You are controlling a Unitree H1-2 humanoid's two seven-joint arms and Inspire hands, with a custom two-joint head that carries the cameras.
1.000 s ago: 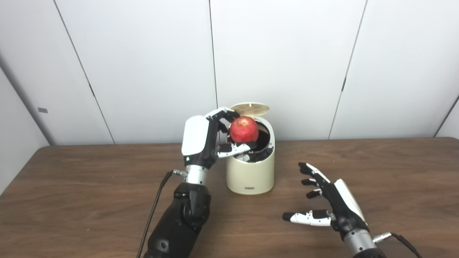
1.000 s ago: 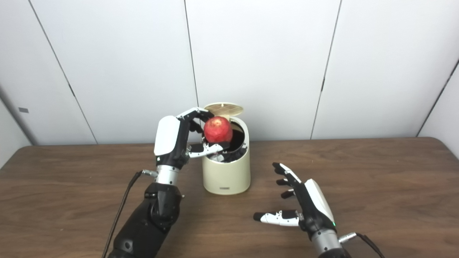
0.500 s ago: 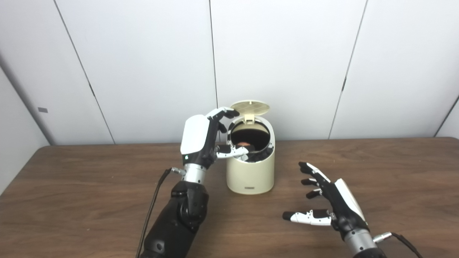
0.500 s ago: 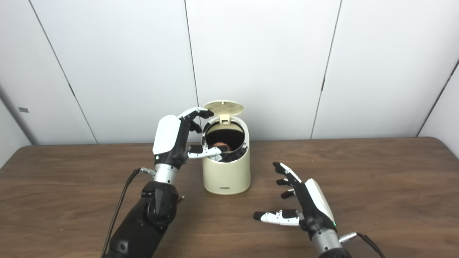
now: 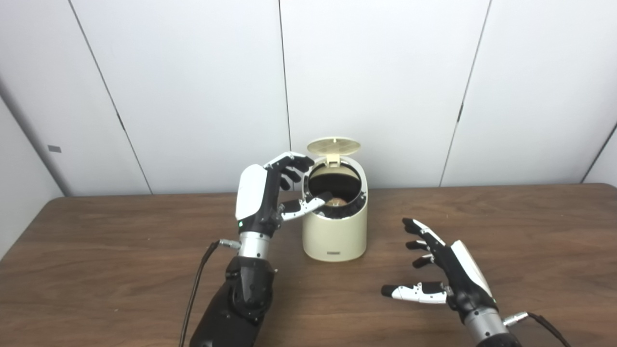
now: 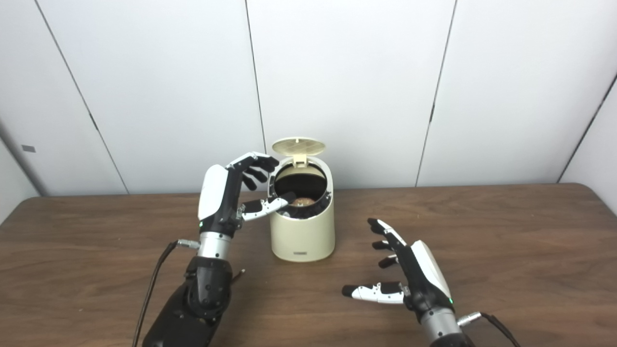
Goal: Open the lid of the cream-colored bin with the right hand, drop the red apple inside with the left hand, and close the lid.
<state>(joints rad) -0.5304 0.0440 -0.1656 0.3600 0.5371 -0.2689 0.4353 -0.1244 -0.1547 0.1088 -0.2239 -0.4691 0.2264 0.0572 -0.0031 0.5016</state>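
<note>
Only a dim reddish-brown patch of the red apple is seen deep inside the round cream-colored plastic bin, its ribbed lid raised, its small front label unreadable, while the empty left hand and right hand are held spread.

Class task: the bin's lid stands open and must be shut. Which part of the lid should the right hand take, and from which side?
Take the lid at its free round edge, opposite the hinge tab at the back of the bin. Bring the right hand in from above and push forward and down. It likely needs only a push, since it pivots on that hinge.
</note>
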